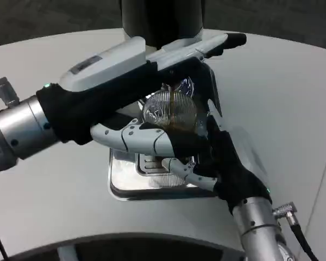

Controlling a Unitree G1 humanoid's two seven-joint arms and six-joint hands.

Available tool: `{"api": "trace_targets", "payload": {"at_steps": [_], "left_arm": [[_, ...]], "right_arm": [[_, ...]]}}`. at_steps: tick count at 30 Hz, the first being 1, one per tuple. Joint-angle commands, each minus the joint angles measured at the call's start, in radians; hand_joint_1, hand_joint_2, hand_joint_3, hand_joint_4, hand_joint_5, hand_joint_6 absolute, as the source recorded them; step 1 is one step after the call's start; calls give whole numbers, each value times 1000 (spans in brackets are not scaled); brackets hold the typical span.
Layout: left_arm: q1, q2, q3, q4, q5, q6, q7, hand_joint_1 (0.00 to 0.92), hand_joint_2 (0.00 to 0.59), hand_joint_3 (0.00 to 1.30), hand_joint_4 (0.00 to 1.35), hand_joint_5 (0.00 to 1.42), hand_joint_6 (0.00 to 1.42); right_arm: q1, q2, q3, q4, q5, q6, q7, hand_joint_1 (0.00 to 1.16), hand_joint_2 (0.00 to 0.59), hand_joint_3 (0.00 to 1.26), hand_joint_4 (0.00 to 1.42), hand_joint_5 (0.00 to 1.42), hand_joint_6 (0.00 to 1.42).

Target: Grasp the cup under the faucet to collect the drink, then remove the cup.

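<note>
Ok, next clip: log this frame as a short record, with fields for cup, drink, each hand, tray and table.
cup: clear ribbed glass cup above the metal drip tray, under the dispenser
drink: thin brown stream falling into the cup; brown liquid at its bottom
left hand: left hand reaches over and around the cup, fingers well above its base
right hand: right hand close beside the cup; contact cannot be told
table: white table

Head view looks steeply down, close over the white table (49,201).
</note>
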Motion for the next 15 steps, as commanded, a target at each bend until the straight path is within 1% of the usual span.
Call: {"api": "trace_targets", "payload": {"at_steps": [1,7,15], "left_arm": [[13,14,-5,-13,7,-10,2,0,142,0,0,45,0],[17,13,-7,-14,6,-8,5,0,150,0,0,46,0],[18,16,-1,-4,8,-8,10,0,157,0,0,46,0]], "right_arm": [[-22,14,-1,41,35,-15,-24,670,190,0,0,0,34],[-58,21,-3,90,72,-28,-42,679,186,0,0,0,34],[-86,34,12,134,95,-37,-55,686,183,0,0,0,34]]}}
